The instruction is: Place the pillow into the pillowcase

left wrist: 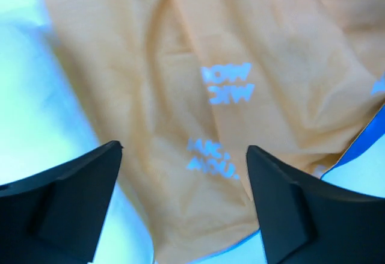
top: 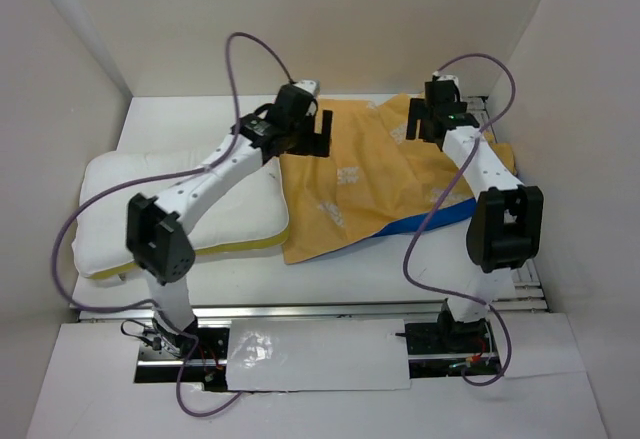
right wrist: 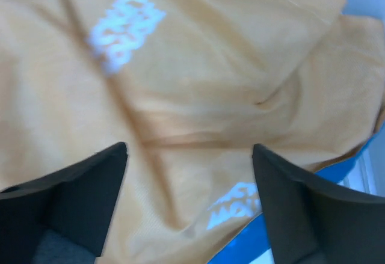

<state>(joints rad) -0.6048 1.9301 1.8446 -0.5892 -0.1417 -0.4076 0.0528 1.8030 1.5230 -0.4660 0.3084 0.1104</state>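
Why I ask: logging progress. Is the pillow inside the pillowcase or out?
Out. The whole pillow lies uncovered beside the flat, orange-side-up pillowcase.

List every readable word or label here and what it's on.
No text reads clearly.
pillowcase: pale letter-like prints on its orange side, too blurred to read for certain in any view.
pillow: no markings visible.
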